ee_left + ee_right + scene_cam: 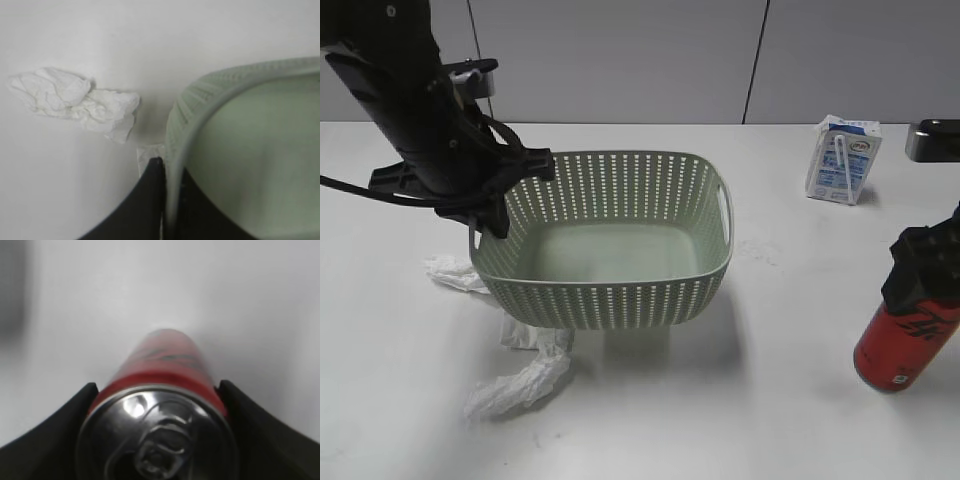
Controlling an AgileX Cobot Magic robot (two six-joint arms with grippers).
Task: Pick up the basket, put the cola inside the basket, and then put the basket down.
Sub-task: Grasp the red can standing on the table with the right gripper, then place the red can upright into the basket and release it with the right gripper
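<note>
Already clamped by the left hand (492, 205) at one short rim: basket (610, 240), likely light, slightly flexible. Gripped near its top by the right hand (923, 270): cola (903, 348), probably rigid, smooth, slippery.

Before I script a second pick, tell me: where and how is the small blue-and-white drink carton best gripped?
Grip the blue-and-white drink carton across its two narrow side faces, near mid-height, coming down from above. It stands upright and alone at the table's far right, so its flat parallel sides are free for the tool.
</note>
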